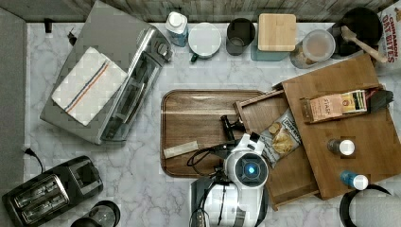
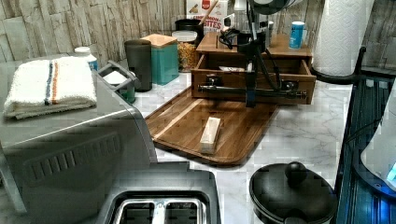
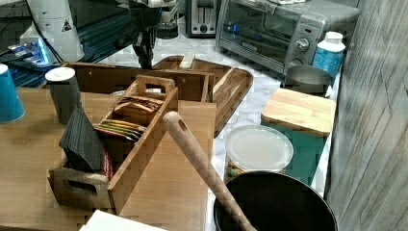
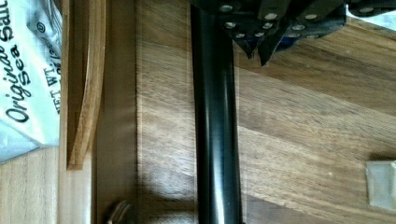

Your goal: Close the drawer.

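The drawer (image 1: 293,176) stands pulled out of the wooden box (image 1: 369,142) toward the top view's left, with a chip bag (image 1: 282,137) lying in it. Its front (image 2: 224,78) carries a long black bar handle (image 2: 219,87). My gripper (image 2: 251,100) hangs straight down in front of that handle, over the near edge of the serving tray (image 1: 189,113). In the wrist view the gripper (image 4: 259,49) is shut, its tips right beside the handle (image 4: 215,140) on the side away from the drawer front (image 4: 112,93). From the right view the gripper (image 3: 145,62) shows beyond the drawer's front wall (image 3: 120,77).
A pale block (image 1: 180,149) lies on the tray. A toaster oven (image 1: 118,90) with a towel and a toaster (image 1: 52,189) fill the top view's left. A tea caddy (image 1: 338,106) and two bottles stand on the box. Jars and canisters line the back wall.
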